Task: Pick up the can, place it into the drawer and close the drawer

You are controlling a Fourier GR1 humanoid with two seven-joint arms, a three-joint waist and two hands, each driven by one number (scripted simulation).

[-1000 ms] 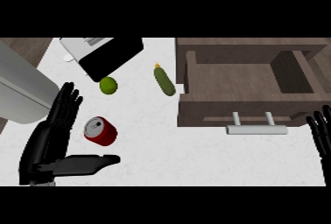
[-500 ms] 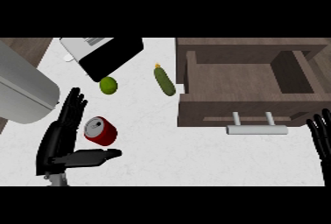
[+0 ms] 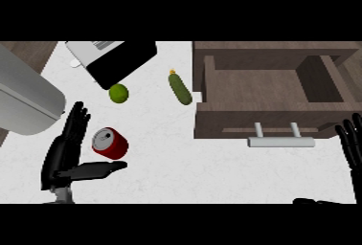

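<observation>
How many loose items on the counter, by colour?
Red: 1, the can
Green: 2, the lime and the cucumber
Total: 3

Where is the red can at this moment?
In the head view the can lies on the counter at the lower left, between the fingers and thumb of the open left hand, below the lime.
</observation>
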